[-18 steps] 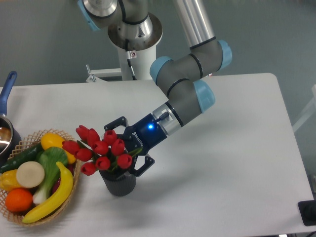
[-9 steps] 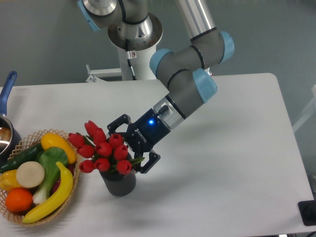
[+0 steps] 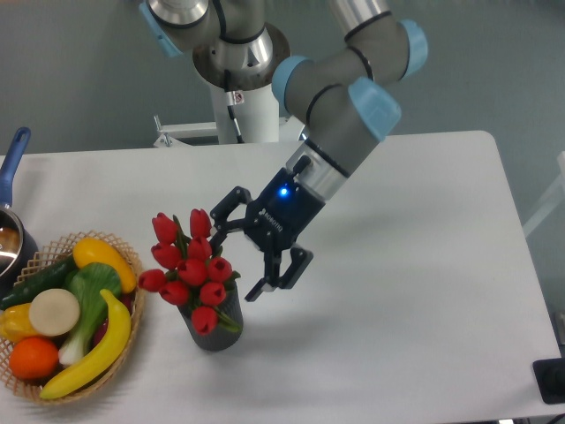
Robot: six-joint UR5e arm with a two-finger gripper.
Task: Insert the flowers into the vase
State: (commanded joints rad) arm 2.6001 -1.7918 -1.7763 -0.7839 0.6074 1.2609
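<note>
Since 0.5 s ago my gripper (image 3: 243, 254) has lifted up and right, fingers (image 3: 275, 281) spread wide, close to the red tulip bunch (image 3: 190, 265), which stands in the dark ribbed cylindrical vase (image 3: 216, 325) on the white desk (image 3: 397, 300), beside the wicker basket (image 3: 134, 265).

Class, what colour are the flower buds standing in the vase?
Red, with green stems: the flowers in the dark vase, seen from the fixed camera.

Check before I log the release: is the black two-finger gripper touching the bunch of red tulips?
Cannot tell. In the fixed camera view the open gripper has its upper finger overlapping the red tulips in the ribbed dark vase; no gap shows.
</note>
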